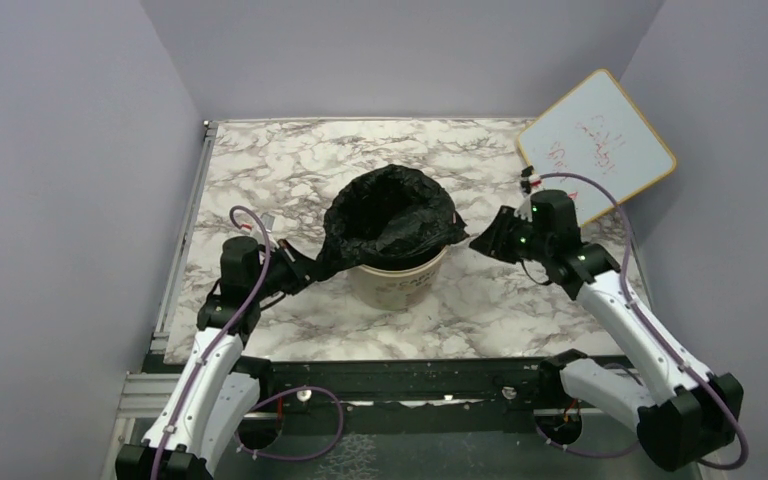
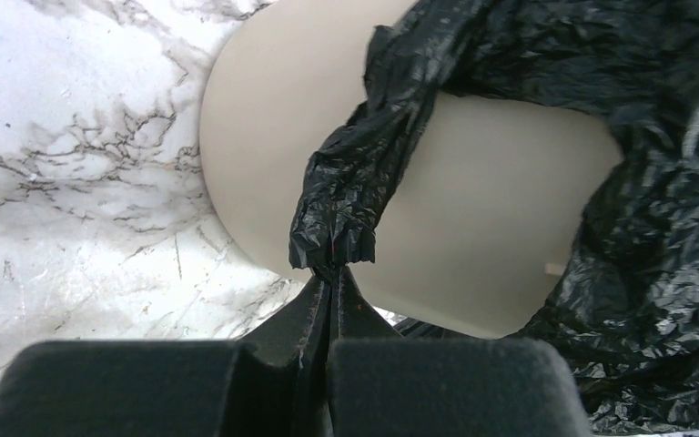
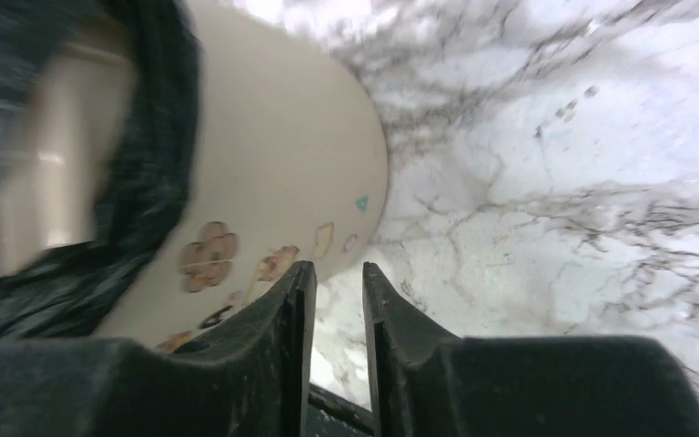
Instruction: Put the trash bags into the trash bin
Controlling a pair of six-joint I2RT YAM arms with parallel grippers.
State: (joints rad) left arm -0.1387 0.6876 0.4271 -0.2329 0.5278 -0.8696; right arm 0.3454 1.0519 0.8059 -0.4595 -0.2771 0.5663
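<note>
Left side: got the left gripper (image 2: pixel 332 273) clenched on a twisted handle strip of the thin, crinkly, glossy black plastic trash bag (image 1: pixel 390 215), holding it taut down and to the left, outside the wall of the round beige tapered trash bin (image 1: pixel 397 285).

Centre: seeing the bag seated in the bin, mid-table on the grey-veined white marble tabletop (image 1: pixel 280 160), mouth spread wide and cuffed over most of the rim. Nothing else visible inside the bin. Inside the bag just dark folds, no contents made out.

Right side: got the right gripper (image 3: pixel 337 273) just beside the bin's right wall, fingers a slit apart, grasping nothing.

Far right: white-faced, yellow-framed board (image 1: pixel 600 145), tilted, well apart from the bin.

Judging 1 bag as essentially in. Left to do, probably: drop the left handle, tidy the cuff on that side.
</note>
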